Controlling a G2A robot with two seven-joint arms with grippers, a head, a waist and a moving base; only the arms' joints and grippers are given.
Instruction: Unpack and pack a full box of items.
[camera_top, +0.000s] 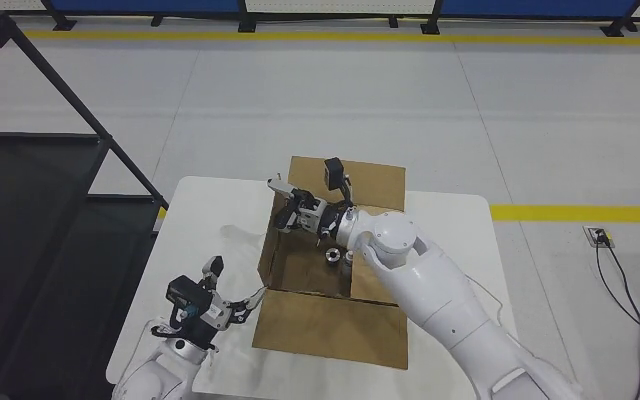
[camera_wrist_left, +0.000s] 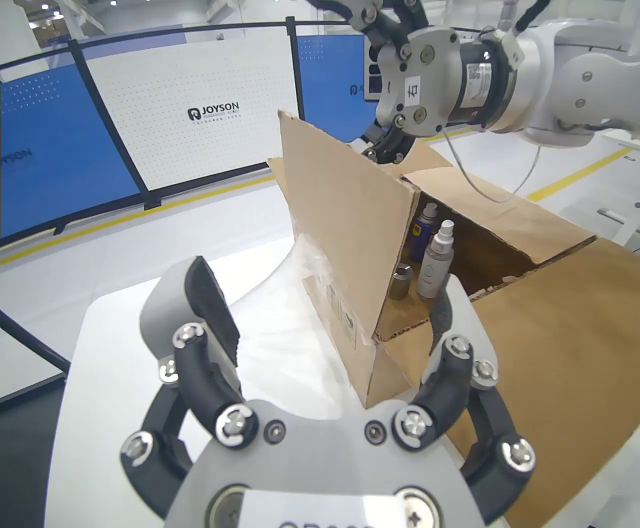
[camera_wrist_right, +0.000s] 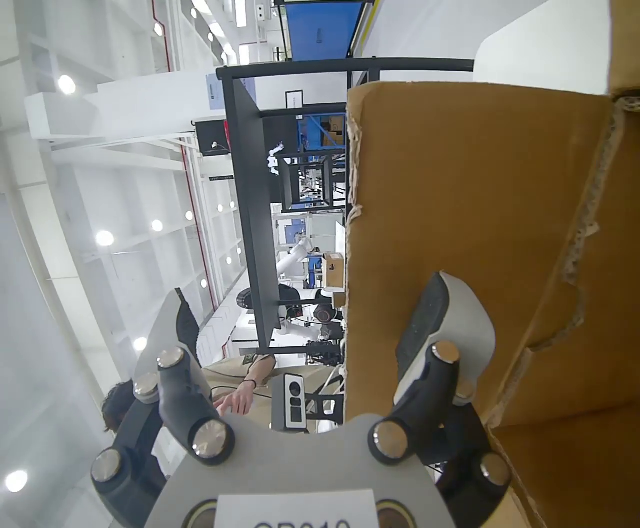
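The cardboard box (camera_top: 330, 335) stands open in the middle of the white tabletop (camera_top: 215, 215). Its near flap lies flat toward the robot, and its far flap is folded outward.

The side flap (camera_wrist_left: 345, 210) on the left of the box stands upright. The right gripper (camera_wrist_right: 310, 295) is at this flap's top edge with its fingers spread apart. One finger (camera_wrist_right: 440, 320) is in front of the brown cardboard face and the other is off to the outer side, so the edge of the flap runs between them. The fingers are not clamped on it, and I cannot tell whether either pad touches the cardboard.

Three things stand upright and close together inside the box, well short of its far inner wall:
- a spray can (camera_wrist_left: 425, 225) with a blue and yellow body,
- a white spray bottle (camera_wrist_left: 437, 260) just beside the can,
- a short metal cylinder (camera_wrist_left: 402, 282) next to the bottle's base.

The left gripper (camera_wrist_left: 325, 280) sits low over the tabletop, just beside the box's near-left corner. Its fingers are wide apart and hold nothing — the corner of the box lies ahead of them, in line with the gap.
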